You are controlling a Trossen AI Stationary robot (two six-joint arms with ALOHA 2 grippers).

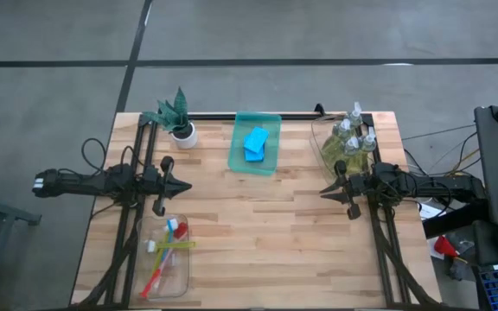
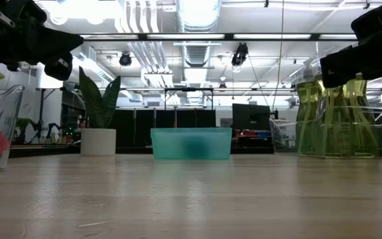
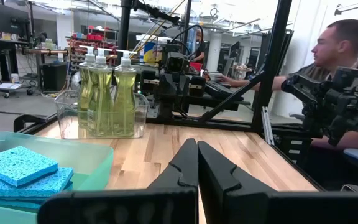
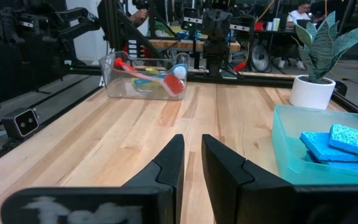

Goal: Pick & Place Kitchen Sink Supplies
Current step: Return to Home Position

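Left claw (image 1: 188, 186), brushes (image 1: 167, 247) near it, seemingly apart.

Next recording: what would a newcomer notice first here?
The teal tray of blue sponges at the far middle of the table stands out, with yellow soap bottles crowded at the far right. At the front left a clear bin holds bright brushes; the left claw and right claw point at each other, empty.

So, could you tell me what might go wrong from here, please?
The right gripper hangs close to the tall soap bottles crowded in their clear tray near the table's far corner; a sideways swing might topple them. The left gripper hangs near the clear bin of brushes; a low move could nudge it.
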